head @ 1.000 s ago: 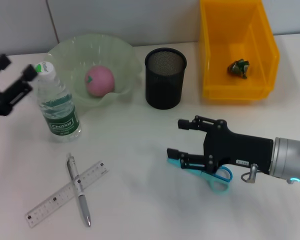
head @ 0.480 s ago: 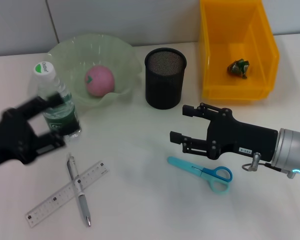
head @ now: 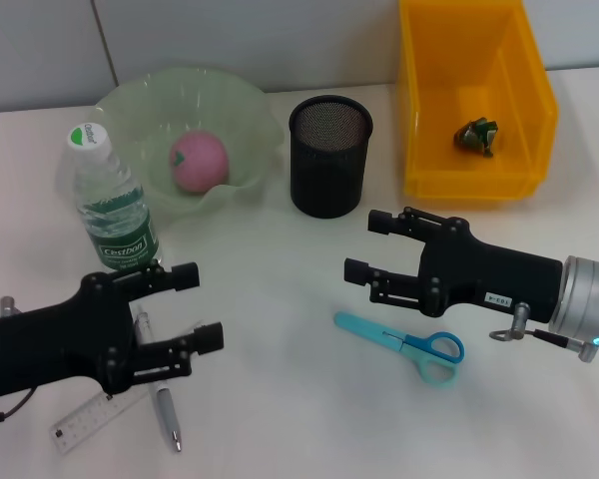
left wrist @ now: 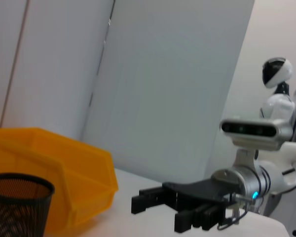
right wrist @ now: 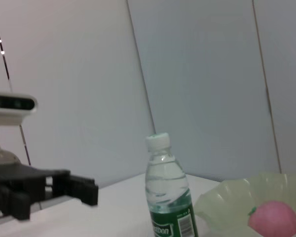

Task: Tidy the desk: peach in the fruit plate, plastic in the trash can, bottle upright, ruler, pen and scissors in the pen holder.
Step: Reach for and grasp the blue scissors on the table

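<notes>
We can read little here. The bottle (head: 114, 208), standing upright near the left edge of the desk, carries a green and white label on which we read the word "Cestbon" in the head view; in the right wrist view the same bottle (right wrist: 168, 191) shows only the letters "tbon" and a barcode beside them. The right gripper (head: 364, 248) bears a small white sticker on its black body, with dark characters that we cannot make out. The ruler (head: 80, 419), near the front left corner of the desk, shows graduation marks and printed figures along its edge, too small for us to read. We find no other legible text.
</notes>
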You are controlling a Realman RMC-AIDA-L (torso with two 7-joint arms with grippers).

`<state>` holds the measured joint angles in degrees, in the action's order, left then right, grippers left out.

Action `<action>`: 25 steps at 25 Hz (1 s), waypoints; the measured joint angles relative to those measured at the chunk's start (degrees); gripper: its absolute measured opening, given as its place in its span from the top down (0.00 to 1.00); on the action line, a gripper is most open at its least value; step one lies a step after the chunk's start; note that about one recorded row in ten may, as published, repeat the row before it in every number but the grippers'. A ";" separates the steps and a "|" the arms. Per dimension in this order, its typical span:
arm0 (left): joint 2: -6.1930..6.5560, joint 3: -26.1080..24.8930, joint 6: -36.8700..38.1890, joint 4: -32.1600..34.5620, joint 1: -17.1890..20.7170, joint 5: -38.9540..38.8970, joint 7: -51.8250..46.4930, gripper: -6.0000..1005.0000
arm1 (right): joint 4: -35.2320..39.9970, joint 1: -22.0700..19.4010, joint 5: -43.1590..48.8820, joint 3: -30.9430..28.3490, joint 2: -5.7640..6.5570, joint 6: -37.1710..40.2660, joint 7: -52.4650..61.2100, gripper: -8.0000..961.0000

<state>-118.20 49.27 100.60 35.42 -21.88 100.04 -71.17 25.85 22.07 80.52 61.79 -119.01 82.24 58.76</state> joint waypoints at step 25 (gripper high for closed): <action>-0.16 7.00 -5.97 1.75 -0.33 3.39 -0.15 0.21 | 49.64 5.77 45.54 0.17 0.50 16.19 62.54 0.21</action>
<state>-118.36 56.27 94.63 37.17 -22.22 103.44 -71.32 75.49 27.84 126.06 61.96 -118.51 98.43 121.29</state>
